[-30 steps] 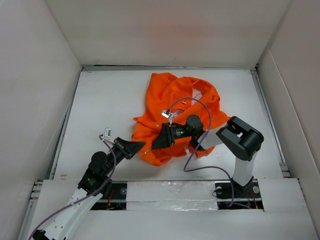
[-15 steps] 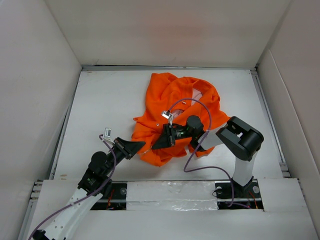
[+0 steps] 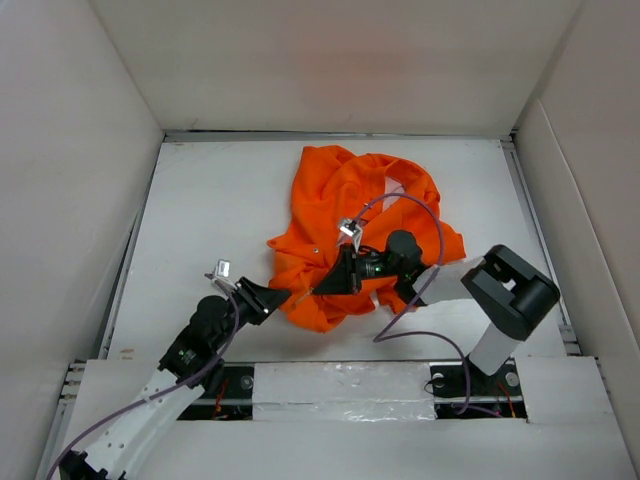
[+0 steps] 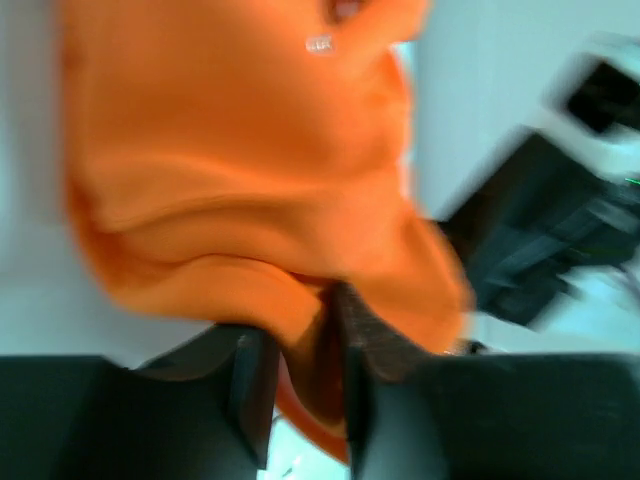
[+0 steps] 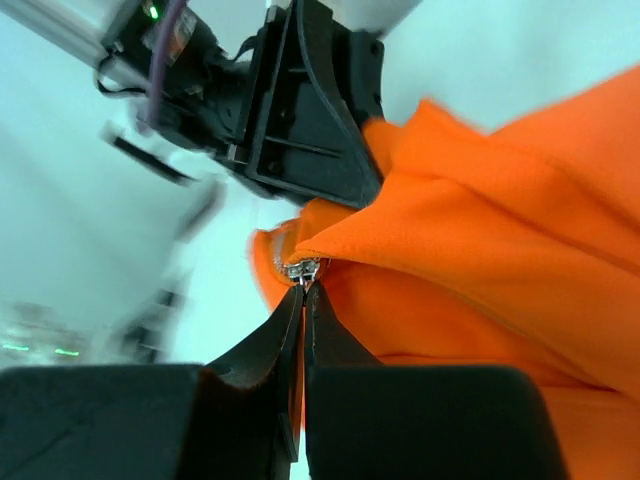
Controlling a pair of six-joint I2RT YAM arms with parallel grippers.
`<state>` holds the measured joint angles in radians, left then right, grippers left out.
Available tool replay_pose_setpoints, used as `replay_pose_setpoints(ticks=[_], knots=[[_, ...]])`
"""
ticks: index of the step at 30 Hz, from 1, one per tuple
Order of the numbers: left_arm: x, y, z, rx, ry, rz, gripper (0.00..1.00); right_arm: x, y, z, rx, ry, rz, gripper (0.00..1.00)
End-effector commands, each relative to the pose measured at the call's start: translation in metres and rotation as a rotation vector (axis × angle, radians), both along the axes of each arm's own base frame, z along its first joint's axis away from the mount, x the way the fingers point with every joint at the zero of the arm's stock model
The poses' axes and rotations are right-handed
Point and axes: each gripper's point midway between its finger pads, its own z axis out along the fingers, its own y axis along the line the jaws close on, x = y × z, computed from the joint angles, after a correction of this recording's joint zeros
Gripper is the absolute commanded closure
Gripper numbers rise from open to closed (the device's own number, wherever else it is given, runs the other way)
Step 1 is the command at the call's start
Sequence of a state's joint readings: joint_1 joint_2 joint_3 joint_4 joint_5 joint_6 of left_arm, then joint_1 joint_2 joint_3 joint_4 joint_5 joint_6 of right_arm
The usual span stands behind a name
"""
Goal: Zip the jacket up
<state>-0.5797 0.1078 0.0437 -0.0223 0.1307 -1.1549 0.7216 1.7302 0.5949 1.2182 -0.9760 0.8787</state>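
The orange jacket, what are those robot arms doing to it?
Two robot arms are working on the orange jacket, which lies crumpled on the white table. The left gripper is opening around a fold at its near edge. The right gripper is closed on the small metal zipper pull right beside it. The zipping seems only about to begin.

Left arm [image 3: 160, 388]: white lower link, black joint housings. Right arm [image 3: 508, 298]: black blocky elbow housing, white links. Purple cable [image 3: 105, 428] routed along each arm, looped near wrist. Left gripper [image 3: 272, 297], right gripper [image 3: 322, 286]: black, with tapered fingers [image 5: 255, 352].
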Motion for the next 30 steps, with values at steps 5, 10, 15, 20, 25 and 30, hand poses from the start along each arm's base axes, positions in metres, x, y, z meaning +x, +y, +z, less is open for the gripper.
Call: replay_pose_setpoints(ticks=[5, 10, 15, 20, 25, 30], knots=[[0.000, 0.000, -0.048, 0.180, 0.114, -0.046, 0.43, 0.024, -0.008, -0.054, -0.488, -0.358, -0.236, 1.00], [-0.013, -0.012, -0.048, 0.104, 0.129, -0.120, 0.32, 0.028, -0.021, -0.059, -0.568, -0.372, -0.323, 1.00], [-0.023, -0.010, -0.052, 0.017, 0.161, -0.098, 0.23, 0.028, -0.019, -0.076, -0.622, -0.360, -0.323, 1.00], [-0.034, -0.015, -0.054, -0.073, 0.168, -0.140, 0.20, 0.024, -0.008, -0.085, -0.588, -0.334, -0.302, 1.00], [-0.045, -0.012, -0.074, -0.006, 0.228, -0.167, 0.21, 0.029, -0.006, -0.078, -0.553, -0.334, -0.347, 1.00], [-0.042, -0.014, -0.069, 0.057, 0.191, -0.192, 0.20, 0.031, 0.001, -0.066, -0.533, -0.347, -0.354, 1.00]])
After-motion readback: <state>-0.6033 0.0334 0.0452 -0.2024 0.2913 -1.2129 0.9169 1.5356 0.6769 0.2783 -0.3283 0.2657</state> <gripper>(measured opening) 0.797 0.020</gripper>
